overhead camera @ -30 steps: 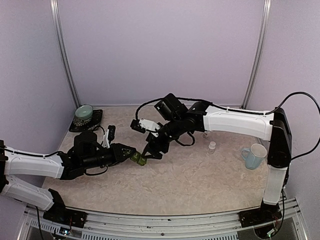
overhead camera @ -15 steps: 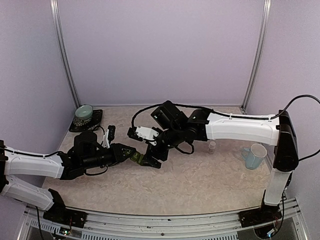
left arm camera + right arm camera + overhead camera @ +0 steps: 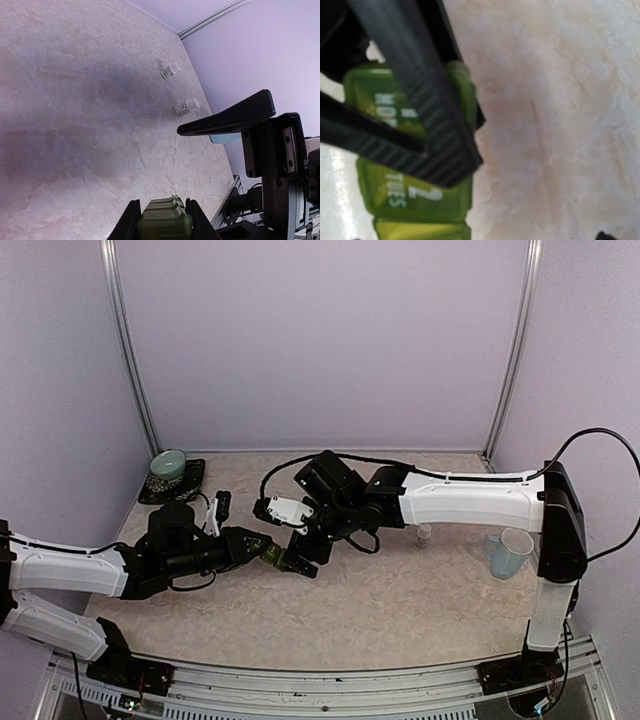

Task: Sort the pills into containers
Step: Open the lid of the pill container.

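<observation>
The containers (image 3: 273,556) are a green strip of joined lidded boxes, held a little above the tabletop at centre left. My left gripper (image 3: 263,549) is shut on one end of the strip; in the left wrist view the containers (image 3: 165,223) fill the gap between its fingers (image 3: 126,226). My right gripper (image 3: 297,558) hangs open just right of the strip. In the right wrist view one of its dark fingers (image 3: 435,130) crosses the lids marked MON and TUES on the containers (image 3: 415,200). I cannot make out any pills.
Two small white bottles (image 3: 171,70) (image 3: 187,106) stand right of centre; only one bottle (image 3: 425,533) shows from above. A pale blue mug (image 3: 510,551) is at the right. A pale green bowl (image 3: 168,464) sits on a dark tray (image 3: 192,475) at the back left.
My right arm has moved slightly down beside the containers, and its jaws have opened wider. The left arm and the strip have stayed put.
</observation>
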